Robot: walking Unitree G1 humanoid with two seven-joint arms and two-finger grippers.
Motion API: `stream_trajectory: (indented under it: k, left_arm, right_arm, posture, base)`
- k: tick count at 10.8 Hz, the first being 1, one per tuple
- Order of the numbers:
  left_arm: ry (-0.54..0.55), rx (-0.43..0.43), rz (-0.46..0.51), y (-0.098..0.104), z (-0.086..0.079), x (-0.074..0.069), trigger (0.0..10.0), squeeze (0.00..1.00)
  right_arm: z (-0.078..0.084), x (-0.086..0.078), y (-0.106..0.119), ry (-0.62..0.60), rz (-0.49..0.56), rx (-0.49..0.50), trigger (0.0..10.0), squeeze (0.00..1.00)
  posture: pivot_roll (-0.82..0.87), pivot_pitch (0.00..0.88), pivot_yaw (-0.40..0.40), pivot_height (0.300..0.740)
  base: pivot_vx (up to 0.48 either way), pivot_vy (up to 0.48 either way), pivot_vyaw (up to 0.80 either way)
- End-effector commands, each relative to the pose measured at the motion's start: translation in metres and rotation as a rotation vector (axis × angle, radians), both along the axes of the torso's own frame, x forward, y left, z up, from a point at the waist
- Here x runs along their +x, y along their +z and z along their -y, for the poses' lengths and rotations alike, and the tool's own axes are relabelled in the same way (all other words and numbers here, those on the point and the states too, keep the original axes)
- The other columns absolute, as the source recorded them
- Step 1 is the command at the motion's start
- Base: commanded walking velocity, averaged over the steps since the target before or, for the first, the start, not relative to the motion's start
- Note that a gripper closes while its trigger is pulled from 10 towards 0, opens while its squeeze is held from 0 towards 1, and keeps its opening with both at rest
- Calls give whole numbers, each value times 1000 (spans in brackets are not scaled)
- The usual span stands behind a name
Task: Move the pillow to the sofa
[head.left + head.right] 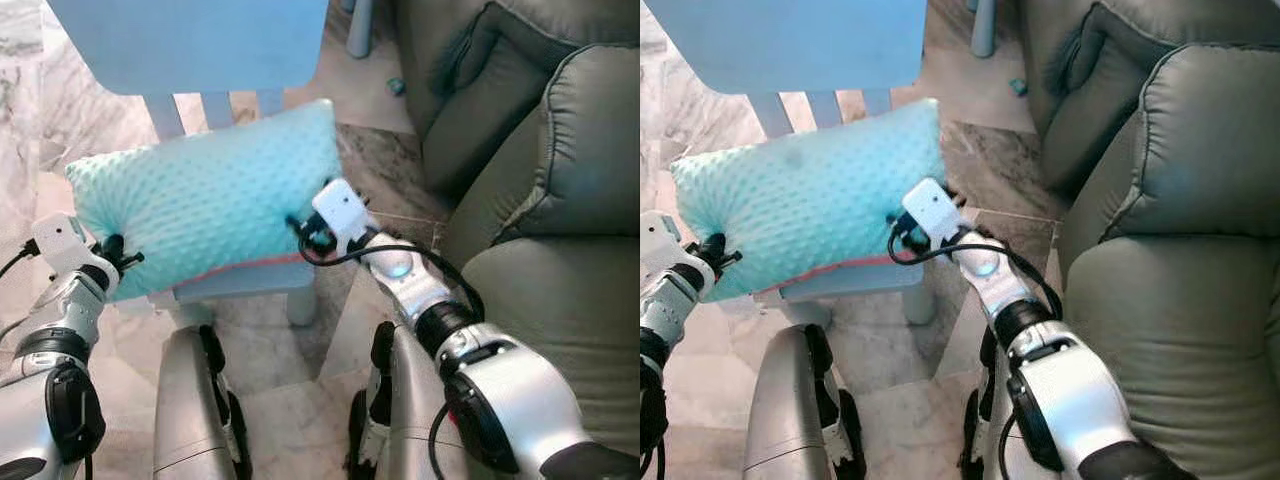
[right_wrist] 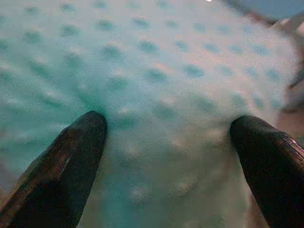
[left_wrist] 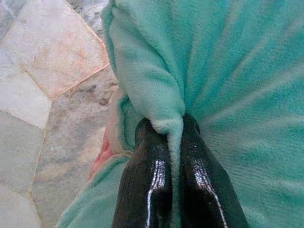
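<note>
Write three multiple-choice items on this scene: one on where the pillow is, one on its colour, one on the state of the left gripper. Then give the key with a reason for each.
1. Where does the pillow lie?
A. on the sofa
B. on the blue chair
C. on the floor

2. What colour is the pillow?
A. grey
B. white
C. turquoise

3. How is the left gripper set?
A. shut on a fold of the pillow
B. wide open over the floor
C. shut on a chair leg

Key: 1 B, it rests on the seat of the blue chair, with the grey sofa off to the right. 2 C, its dotted cover is turquoise. 3 A, the left wrist view shows both black fingers pinching fabric.
</note>
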State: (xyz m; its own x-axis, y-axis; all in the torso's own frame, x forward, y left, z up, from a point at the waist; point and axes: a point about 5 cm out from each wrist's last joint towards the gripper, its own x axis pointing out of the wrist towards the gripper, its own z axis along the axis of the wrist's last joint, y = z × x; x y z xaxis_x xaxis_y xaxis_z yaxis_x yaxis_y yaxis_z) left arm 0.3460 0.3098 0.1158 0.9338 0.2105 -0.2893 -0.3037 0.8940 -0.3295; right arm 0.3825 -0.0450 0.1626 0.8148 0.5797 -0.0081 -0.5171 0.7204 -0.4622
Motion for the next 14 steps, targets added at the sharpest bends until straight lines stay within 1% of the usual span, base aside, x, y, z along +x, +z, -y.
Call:
stream_trajectory:
  k: [1, 2, 3, 4, 5, 6, 9, 10, 12, 13, 14]
  left_arm:
    - [9, 4, -53, -13, -7, -11, 0, 0]
    - [10, 5, -54, -13, -7, -11, 0, 0]
    - [10, 4, -53, -13, -7, -11, 0, 0]
    - [11, 2, -51, -13, -7, -11, 0, 0]
    - [10, 1, -51, -13, -6, -10, 0, 0]
    - [8, -2, -50, -13, -5, -10, 0, 0]
    - [10, -4, -47, -13, -6, -11, 0, 0]
    - [9, -5, -46, -13, -6, -11, 0, 0]
    - [1, -12, -39, -13, -6, -10, 0, 0]
    - [-7, -16, -35, -13, -4, -10, 0, 0]
    - [-14, -20, -33, -13, -3, -9, 0, 0]
  right_arm:
    - [2, 2, 4, -6, 34, -13, 10000, 0]
    - [11, 7, 17, -36, 74, 24, 10000, 0]
    - [22, 11, 22, -82, 75, 64, 10000, 0]
    - [27, 12, 21, -108, 55, 82, 10000, 0]
    - [30, 12, 15, -123, 26, 63, 10000, 0]
    - [29, 11, 9, -133, -15, 78, 10000, 0]
    - [16, 5, -14, -112, -240, 189, 10000, 0]
    - [12, 4, -18, -115, -314, 291, 10000, 0]
    - [1, 0, -25, -100, -414, 376, 10000, 0]
    - [-5, -4, -32, -88, -497, 446, 10000, 0]
    - [-7, -6, -34, -84, -521, 463, 10000, 0]
  posture:
    - [71, 352, -57, 513]
    - [69, 351, -59, 513]
    - [59, 348, -62, 513]
    - [58, 347, -63, 513]
    - [62, 347, -64, 513]
    - [68, 349, -64, 513]
    - [77, 353, -64, 513]
    - [84, 358, -63, 513]
    - [85, 361, -59, 513]
    - [89, 359, -59, 513]
    - [89, 358, -60, 513]
  base:
    - [0, 0, 0]
    - [0, 0, 0]
    - [0, 0, 0]
    - [0, 0, 0]
    - [0, 0, 0]
    - [0, 0, 0]
    - [0, 0, 0]
    - [0, 0, 0]
    - [0, 0, 0]
    - [0, 0, 0]
    - [0, 0, 0]
